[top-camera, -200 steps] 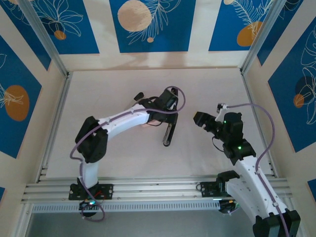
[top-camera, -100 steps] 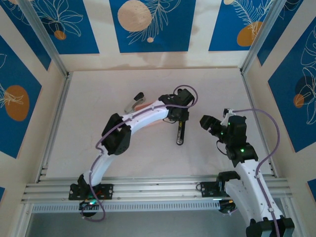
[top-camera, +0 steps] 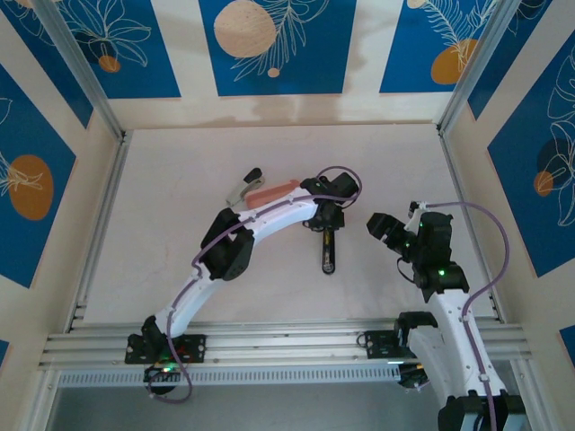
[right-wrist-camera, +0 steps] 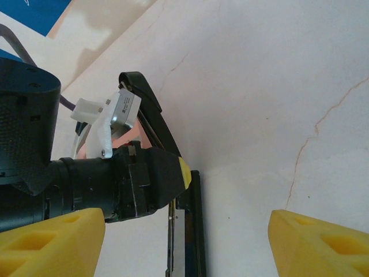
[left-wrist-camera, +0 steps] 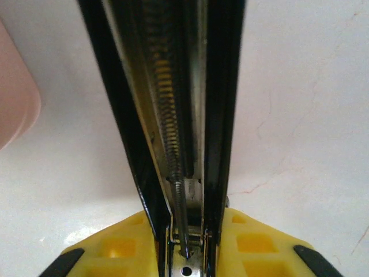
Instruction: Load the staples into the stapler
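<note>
The black stapler (top-camera: 329, 254) lies opened on the table, pointing toward the near edge. My left gripper (top-camera: 326, 224) is at its middle, shut on the stapler. In the left wrist view the yellow fingers (left-wrist-camera: 262, 242) press both sides of the stapler's magazine (left-wrist-camera: 173, 115), whose spring and empty channel show. My right gripper (top-camera: 382, 229) hovers to the stapler's right, open with nothing between its yellow pads (right-wrist-camera: 323, 242). It faces the left gripper (right-wrist-camera: 173, 176) and the stapler (right-wrist-camera: 195, 231). The staples are too small to make out.
A shallow pink tray (top-camera: 269, 191) lies just beyond the left forearm. A small grey and black tool (top-camera: 244, 186) rests at the tray's left end. Aluminium rails (top-camera: 99, 224) border the table at left, right and the near edge.
The left arm has swung right and stretched out, carrying the stapler to the right and turning it straight toward the near edge. The right gripper has drawn slightly right and nearer.
</note>
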Controlling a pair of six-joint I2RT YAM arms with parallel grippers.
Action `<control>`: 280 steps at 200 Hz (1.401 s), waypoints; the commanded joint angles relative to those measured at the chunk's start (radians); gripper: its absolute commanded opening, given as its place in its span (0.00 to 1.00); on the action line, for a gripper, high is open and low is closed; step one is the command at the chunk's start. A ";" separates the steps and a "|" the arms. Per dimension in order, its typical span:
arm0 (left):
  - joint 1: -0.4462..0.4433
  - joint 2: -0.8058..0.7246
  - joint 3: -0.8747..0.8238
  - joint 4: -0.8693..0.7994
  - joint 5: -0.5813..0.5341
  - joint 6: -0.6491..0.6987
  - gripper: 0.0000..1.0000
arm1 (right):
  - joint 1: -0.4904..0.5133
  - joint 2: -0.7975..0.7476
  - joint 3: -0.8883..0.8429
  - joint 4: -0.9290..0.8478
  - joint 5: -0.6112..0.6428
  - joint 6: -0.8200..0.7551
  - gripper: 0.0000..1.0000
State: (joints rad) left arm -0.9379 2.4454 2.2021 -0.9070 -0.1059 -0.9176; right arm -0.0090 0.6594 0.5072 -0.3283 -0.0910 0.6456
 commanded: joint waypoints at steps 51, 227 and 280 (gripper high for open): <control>-0.015 -0.024 0.041 0.015 0.002 -0.044 0.44 | -0.017 0.005 0.010 -0.015 -0.069 -0.032 0.75; 0.033 -0.688 -0.693 0.416 -0.098 0.156 0.78 | 0.195 0.122 0.147 -0.170 -0.040 -0.032 0.69; 0.121 -0.909 -0.997 0.520 -0.042 0.160 0.82 | 0.375 0.325 0.263 -0.195 0.064 -0.062 0.68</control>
State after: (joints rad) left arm -0.8604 1.6447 1.3125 -0.4660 -0.1753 -0.7753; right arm 0.3111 0.9119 0.7033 -0.4877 -0.0940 0.6151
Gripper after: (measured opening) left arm 0.810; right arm 0.676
